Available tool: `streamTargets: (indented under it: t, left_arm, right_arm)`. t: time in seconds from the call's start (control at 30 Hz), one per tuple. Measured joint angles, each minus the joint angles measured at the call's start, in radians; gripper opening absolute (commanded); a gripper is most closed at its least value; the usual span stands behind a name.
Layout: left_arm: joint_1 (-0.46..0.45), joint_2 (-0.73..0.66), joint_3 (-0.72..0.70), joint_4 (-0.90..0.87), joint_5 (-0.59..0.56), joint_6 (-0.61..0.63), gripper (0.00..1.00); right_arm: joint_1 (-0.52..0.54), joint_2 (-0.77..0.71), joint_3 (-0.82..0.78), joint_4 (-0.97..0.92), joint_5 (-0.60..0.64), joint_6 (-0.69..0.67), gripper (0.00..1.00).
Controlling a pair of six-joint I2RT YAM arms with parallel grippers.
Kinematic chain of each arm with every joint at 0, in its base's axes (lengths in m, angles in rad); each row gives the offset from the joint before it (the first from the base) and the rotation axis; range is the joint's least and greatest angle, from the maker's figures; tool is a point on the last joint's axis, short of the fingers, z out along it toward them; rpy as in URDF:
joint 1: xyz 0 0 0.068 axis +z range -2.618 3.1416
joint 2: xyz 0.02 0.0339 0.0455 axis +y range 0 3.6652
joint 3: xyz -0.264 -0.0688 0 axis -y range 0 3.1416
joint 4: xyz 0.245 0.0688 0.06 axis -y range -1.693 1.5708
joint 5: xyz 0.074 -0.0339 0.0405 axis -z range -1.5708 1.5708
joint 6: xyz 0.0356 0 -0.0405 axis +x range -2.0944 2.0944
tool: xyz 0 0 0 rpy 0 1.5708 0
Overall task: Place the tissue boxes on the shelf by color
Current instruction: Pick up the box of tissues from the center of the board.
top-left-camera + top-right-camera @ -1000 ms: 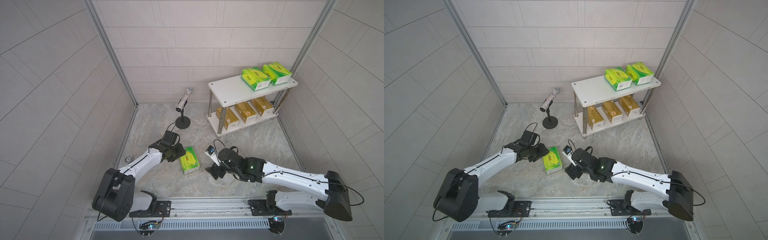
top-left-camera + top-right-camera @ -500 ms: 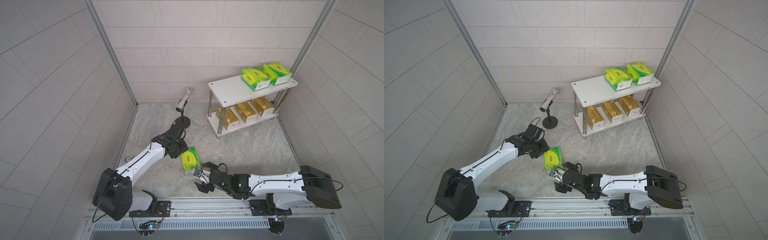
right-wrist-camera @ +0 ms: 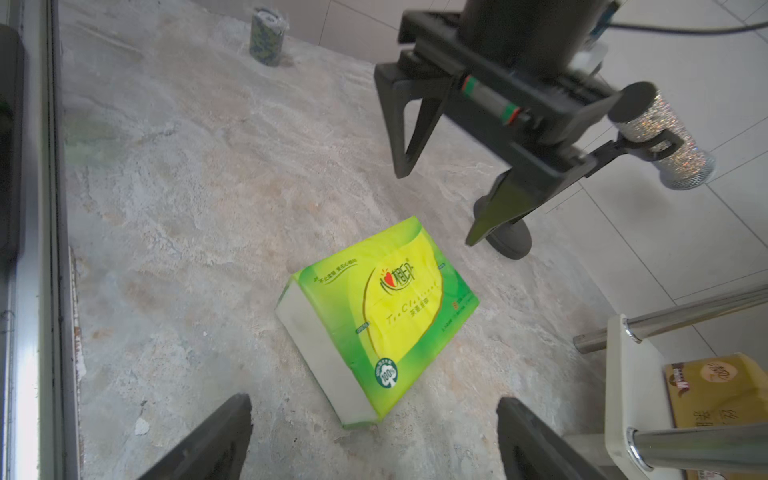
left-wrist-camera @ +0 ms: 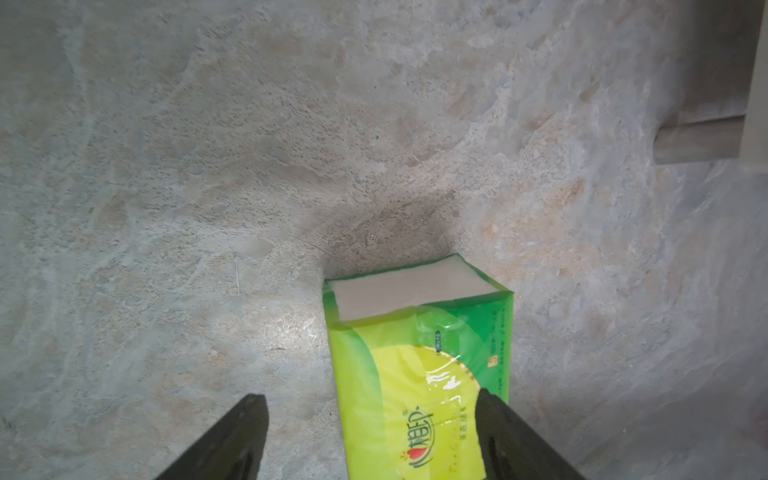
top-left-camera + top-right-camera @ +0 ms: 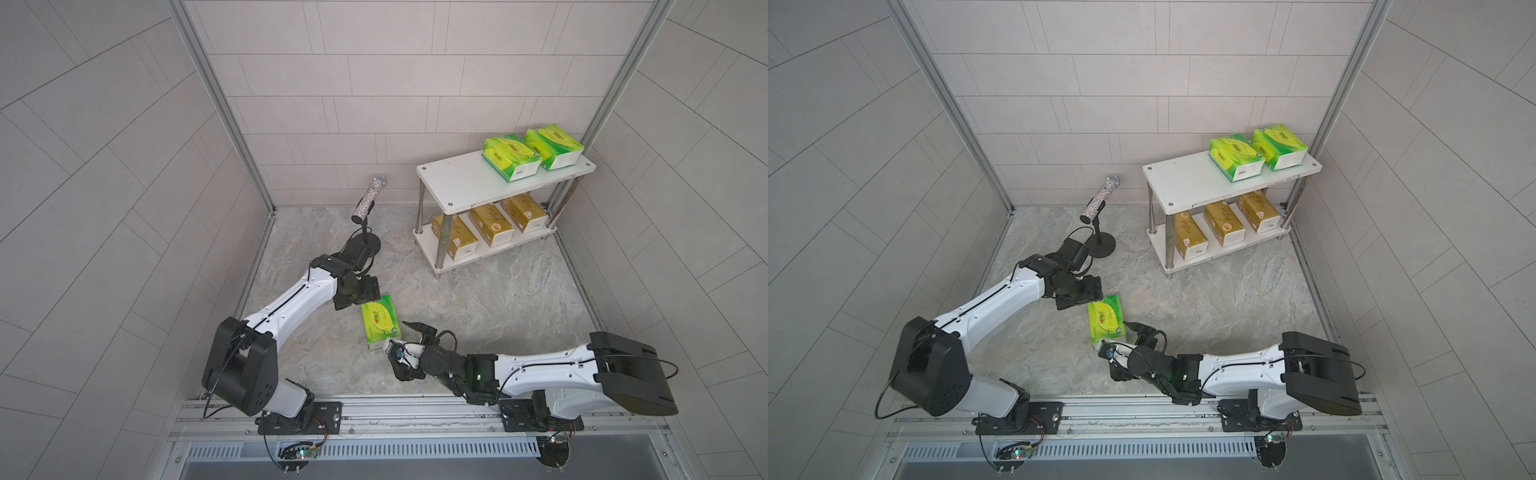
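In a top view we see one glossy green tissue pack (image 5: 380, 322) lying flat on the mottled, stone-look floor (image 5: 478, 299), between the left gripper (image 5: 355, 297) and the right gripper (image 5: 399, 348). On the shelf (image 5: 457, 183), a rack of two white boards on chrome legs, two green packs (image 5: 511, 158) sit on the top board and three shiny gold packs (image 5: 490, 224) sit on the lower one. From the left wrist we see its dark wedge fingers (image 4: 237, 432) spread wide over the pack's yellow leaf face, gripping nothing. From the right wrist we see that gripper's jaws parted wide and empty, the pack's white end just ahead, and a glittery cylinder (image 3: 660, 141) beyond.
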Motion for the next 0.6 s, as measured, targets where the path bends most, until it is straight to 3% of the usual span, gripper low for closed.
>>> streamTargets:
  t: [0.3,0.6]
  left_arm:
    - [-0.002,-0.006,-0.209,0.246,0.117,0.031,0.90]
    - [-0.004,-0.018,-0.288,0.444,0.147,-0.097,0.55]
  right_arm:
    - [0.000,-0.031,0.000,-0.048,0.024,0.009,0.95]
    - [0.000,-0.014,0.038,-0.103,-0.003,0.005,0.95]
